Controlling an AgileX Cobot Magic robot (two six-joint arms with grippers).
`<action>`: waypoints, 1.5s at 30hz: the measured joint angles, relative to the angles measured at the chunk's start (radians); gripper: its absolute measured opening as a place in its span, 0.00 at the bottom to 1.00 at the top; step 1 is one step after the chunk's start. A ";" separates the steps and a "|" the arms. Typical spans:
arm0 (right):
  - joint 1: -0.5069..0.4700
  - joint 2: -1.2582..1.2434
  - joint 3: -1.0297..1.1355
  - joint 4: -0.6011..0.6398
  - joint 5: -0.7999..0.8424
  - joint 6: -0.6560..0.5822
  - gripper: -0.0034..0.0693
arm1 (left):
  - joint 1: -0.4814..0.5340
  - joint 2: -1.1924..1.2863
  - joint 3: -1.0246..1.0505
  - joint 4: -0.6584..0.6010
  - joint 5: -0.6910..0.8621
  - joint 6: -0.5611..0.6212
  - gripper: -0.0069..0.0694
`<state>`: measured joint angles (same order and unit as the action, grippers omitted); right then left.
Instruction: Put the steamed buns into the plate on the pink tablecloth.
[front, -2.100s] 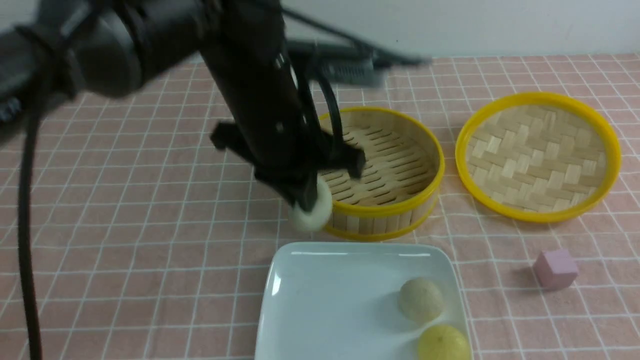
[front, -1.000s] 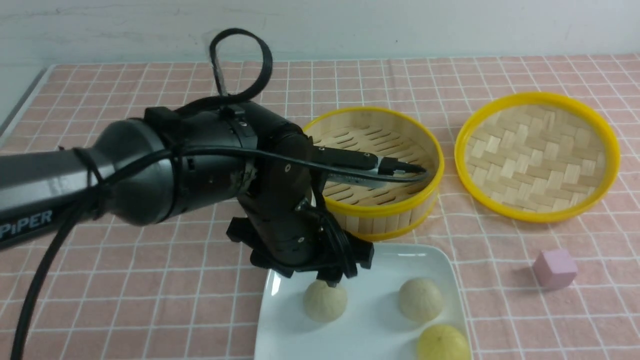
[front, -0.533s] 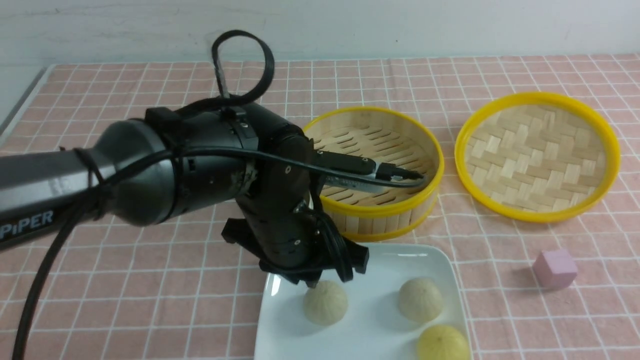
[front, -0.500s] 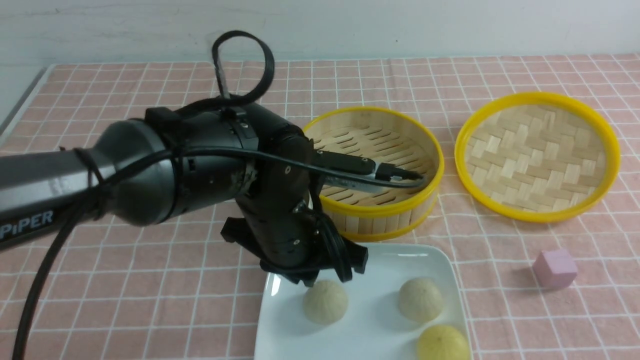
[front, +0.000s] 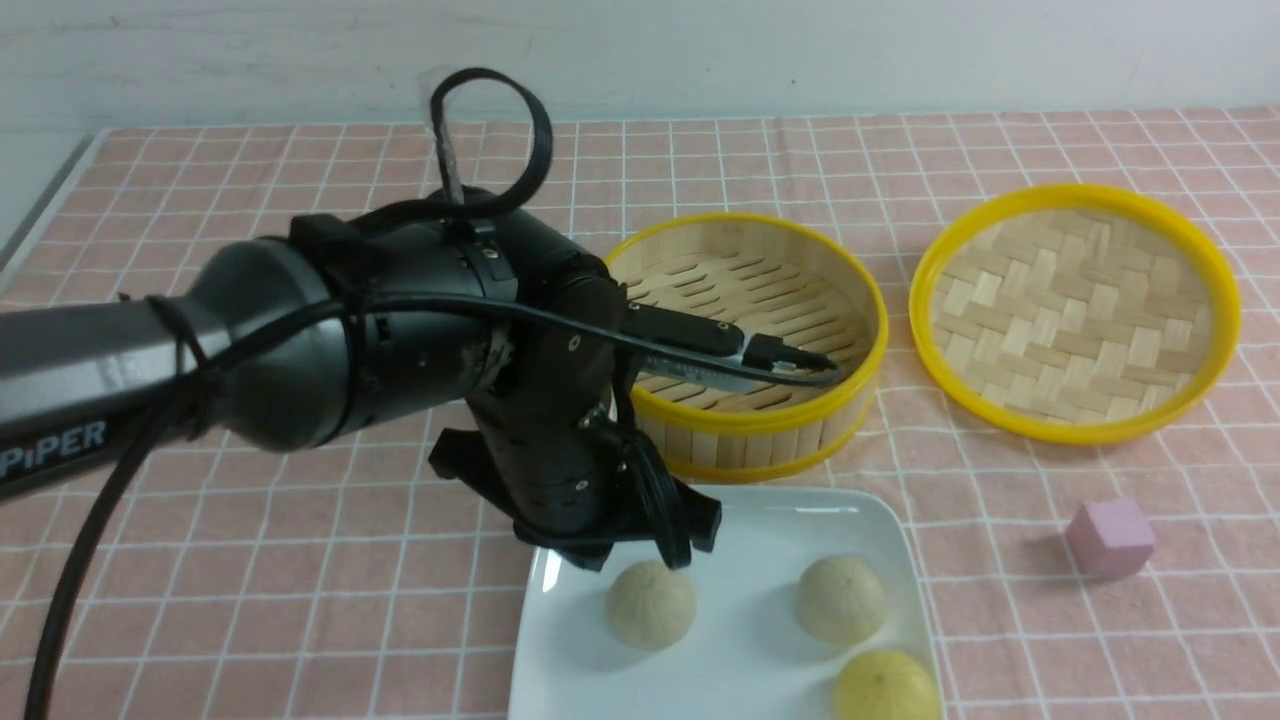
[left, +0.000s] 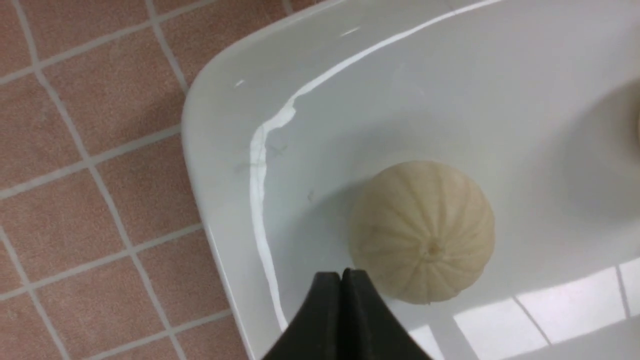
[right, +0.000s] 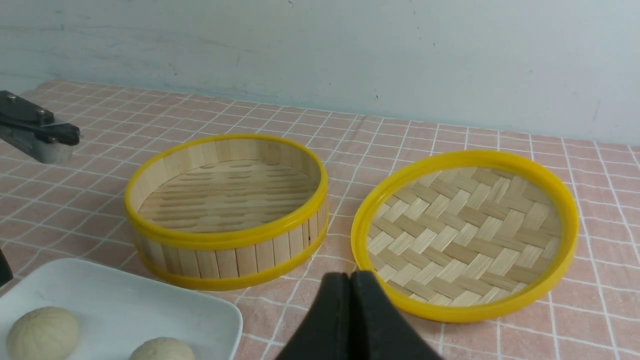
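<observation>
Two pale cream steamed buns lie in the white plate (front: 740, 540) on the pink tablecloth (front: 300, 560): one bun (front: 650, 603) near the plate's left side, the other bun (front: 840, 598) to its right. My left gripper (front: 635, 558) hangs just above and behind the left bun, shut and empty. In the left wrist view the bun (left: 422, 230) sits beside my closed fingertips (left: 341, 274) on the plate (left: 400, 100). My right gripper (right: 350, 276) is shut and empty; it does not show in the front view. Its camera sees both buns (right: 42, 332) (right: 162, 350).
A brighter yellow ball (front: 885, 685) lies at the plate's front right corner. The empty bamboo steamer (front: 750, 340) stands just behind the plate, its woven lid (front: 1075, 310) to the right. A small pink cube (front: 1110, 537) sits right of the plate.
My left gripper carried a bun from beside the steamer down to the plate, let it go, and now hangs just above and behind it.
</observation>
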<state>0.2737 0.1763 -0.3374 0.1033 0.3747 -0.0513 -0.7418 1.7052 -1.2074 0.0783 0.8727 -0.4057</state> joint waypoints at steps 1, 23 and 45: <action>0.000 -0.002 0.005 0.000 -0.007 0.000 0.04 | 0.000 0.000 0.000 0.000 0.000 0.000 0.09; -0.226 -0.186 0.350 -0.068 0.011 0.001 0.05 | 0.000 -0.229 0.000 0.035 -0.018 -0.001 0.10; -0.228 -0.186 0.350 -0.079 0.019 0.001 0.07 | 0.000 -1.094 0.447 0.050 -0.114 -0.072 0.10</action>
<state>0.0462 -0.0100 0.0121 0.0247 0.3936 -0.0502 -0.7418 0.6112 -0.7604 0.1284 0.7584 -0.4779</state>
